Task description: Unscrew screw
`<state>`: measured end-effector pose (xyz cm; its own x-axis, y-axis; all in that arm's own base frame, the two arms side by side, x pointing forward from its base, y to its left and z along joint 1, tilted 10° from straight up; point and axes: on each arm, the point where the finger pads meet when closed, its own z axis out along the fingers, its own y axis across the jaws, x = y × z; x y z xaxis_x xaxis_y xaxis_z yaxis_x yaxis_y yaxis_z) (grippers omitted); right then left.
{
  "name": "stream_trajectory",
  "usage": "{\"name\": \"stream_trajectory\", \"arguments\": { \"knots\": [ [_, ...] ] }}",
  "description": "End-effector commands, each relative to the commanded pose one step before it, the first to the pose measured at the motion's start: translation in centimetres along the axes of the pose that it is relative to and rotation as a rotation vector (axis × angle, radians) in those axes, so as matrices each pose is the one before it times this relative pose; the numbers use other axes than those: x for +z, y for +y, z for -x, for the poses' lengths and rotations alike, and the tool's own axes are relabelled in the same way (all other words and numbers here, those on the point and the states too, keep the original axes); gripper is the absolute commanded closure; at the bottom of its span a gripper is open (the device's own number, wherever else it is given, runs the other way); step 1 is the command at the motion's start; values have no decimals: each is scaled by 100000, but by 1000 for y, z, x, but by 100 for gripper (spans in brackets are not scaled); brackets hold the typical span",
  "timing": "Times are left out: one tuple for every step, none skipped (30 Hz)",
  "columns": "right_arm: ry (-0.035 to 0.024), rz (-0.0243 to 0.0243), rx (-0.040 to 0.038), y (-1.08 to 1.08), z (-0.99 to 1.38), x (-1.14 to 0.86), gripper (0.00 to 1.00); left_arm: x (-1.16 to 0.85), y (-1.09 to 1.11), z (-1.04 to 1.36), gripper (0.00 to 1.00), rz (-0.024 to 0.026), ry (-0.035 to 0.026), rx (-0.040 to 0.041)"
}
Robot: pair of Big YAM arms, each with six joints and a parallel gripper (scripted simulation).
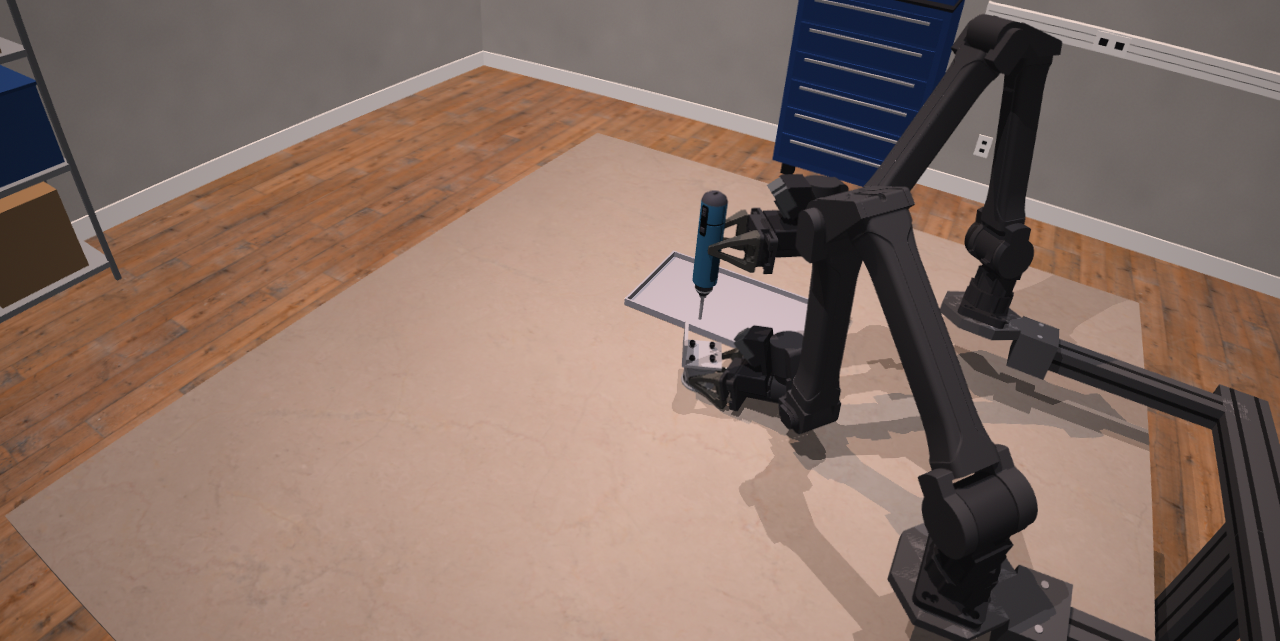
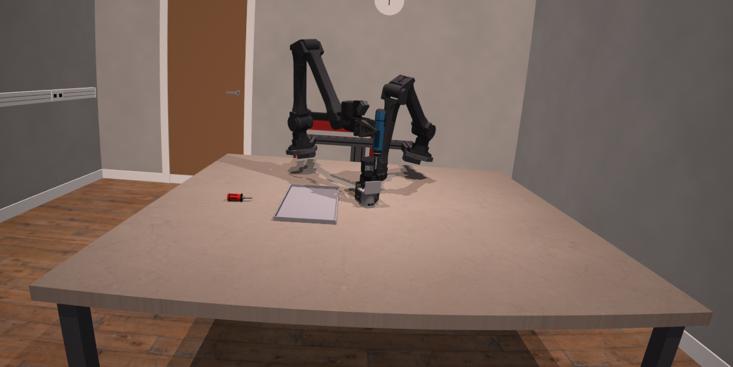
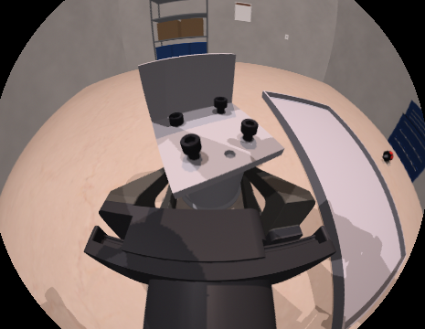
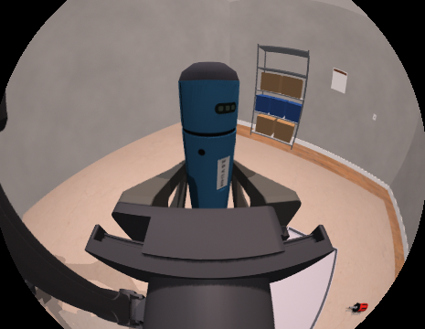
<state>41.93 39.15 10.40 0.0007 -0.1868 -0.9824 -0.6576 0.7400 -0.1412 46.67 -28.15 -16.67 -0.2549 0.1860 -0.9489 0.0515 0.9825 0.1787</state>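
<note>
From where I stand, the grey cylindrical joint module (image 1: pixel 687 378) (image 2: pixel 367 202) (image 3: pixel 217 194) is upright on the tabletop (image 1: pixel 447 368) (image 2: pixel 332 267), beneath the pale, L-shaped metal bracket (image 1: pixel 701 351) (image 2: pixel 373 186) (image 3: pixel 198 87). The left pincer (image 1: pixel 707 368) (image 2: pixel 366 194) (image 3: pixel 209 165) grips the module; the right pincer (image 1: pixel 718 236) (image 2: pixel 374 129) (image 4: pixel 209 165) grips the long, dark-blue-barrelled electric screwdriver (image 1: pixel 707 243) (image 2: pixel 379 131) (image 4: pixel 211 110), bit down above the bracket. Of four black socket-head screws, one low-seated screw (image 1: pixel 691 358) (image 3: pixel 175 120), beside the bracket's upright plate, seems the target. I judge this the lining-up step; next, centre the bit over that socket, then lower and press while the module stays braced.
</note>
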Motion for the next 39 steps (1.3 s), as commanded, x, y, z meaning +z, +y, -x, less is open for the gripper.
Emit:
{"name": "stream_trajectory", "arguments": {
  "knots": [
    [-12118,-1590,1199,-787,5123,2292,58,253,-316,644,41,-77,-1383,-868],
    [-106,-15,5,-9,74,10,58,0,0,0,41,0,0,0],
    [77,12,-5,-3,29,10,58,0,0,0,41,0,0,0],
    [189,26,-11,0,1,10,58,0,0,0,41,0,0,0],
    [189,24,-11,0,1,10,58,0,0,0,41,0,0,0],
    [189,23,-11,-1,1,10,58,0,0,0,41,0,0,0],
    [189,23,-11,-1,1,10,58,0,0,0,41,0,0,0],
    [189,25,-11,-1,1,10,58,0,0,0,41,0,0,0],
    [-1,4,0,3,0,0,58,0,0,0,41,0,0,0],
    [-1,4,0,3,0,0,58,0,0,0,41,0,0,0],
    [-157,-18,9,-3,39,0,58,0,0,0,41,0,0,0],
    [0,0,0,0,0,0,58,0,0,0,41,0,0,0],
    [0,0,0,0,0,0,58,0,0,0,41,0,0,0],
    [-210,-33,204,-1,12,14,58,0,0,0,41,0,0,0],
    [-136,-25,200,1,-6,14,58,0,0,0,41,0,0,0],
    [-135,-27,200,1,-6,14,58,0,0,0,41,0,0,0],
    [79,1,59,-2,-2,11,58,0,0,0,41,0,0,0],
    [186,19,-11,-3,0,10,58,0,0,0,41,0,0,0],
    [186,22,-11,-1,0,10,58,0,0,0,41,0,0,0],
    [185,24,-11,0,0,9,58,0,0,0,41,0,0,0],
    [-46,-2,2,-5,57,9,58,0,0,0,41,0,0,0],
    [-411,-45,23,-11,123,4,58,0,0,0,41,0,0,0],
    [-207,-20,12,-2,51,0,58,0,0,0,41,0,0,0],
    [0,2,0,1,0,0,58,0,0,0,41,0,0,0],
    [0,0,0,0,0,0,58,0,0,0,41,0,0,0],
    [0,-1,0,0,0,0,58,0,0,0,41,0,0,0],
    [0,0,0,0,0,0,58,0,0,0,41,0,0,0],
    [0,0,0,0,0,0,58,0,0,0,41,0,0,0],
    [0,0,0,0,0,0,58,0,0,0,41,0,0,0],
    [0,0,0,0,0,0,58,0,0,0,41,0,0,0],
    [1113,36,-6,43,-1249,40,58,0,0,0,41,0,0,0],
    [1009,35,1,15,-754,4,58,0,0,0,41,0,0,0],
    [-37,-29,56,-10,-142,-15,58,0,0,0,41,0,0,0],
    [-27,101,24,60,-133,-17,58,0,0,0,41,0,0,0],
    [-1296,19,52,9,626,-41,58,0,0,0,41,0,0,0],
    [-2169,-105,100,-68,1133,-59,58,0,0,0,41,0,0,0],
    [-163,29,-5,16,-33,-17,58,0,0,0,41,0,0,0],
    [26,-83,-16,-52,-144,-12,58,0,0,0,41,0,0,0],
    [1022,-51,-66,-25,-721,-5,58,0,0,0,41,0,0,0]
  ]
}}
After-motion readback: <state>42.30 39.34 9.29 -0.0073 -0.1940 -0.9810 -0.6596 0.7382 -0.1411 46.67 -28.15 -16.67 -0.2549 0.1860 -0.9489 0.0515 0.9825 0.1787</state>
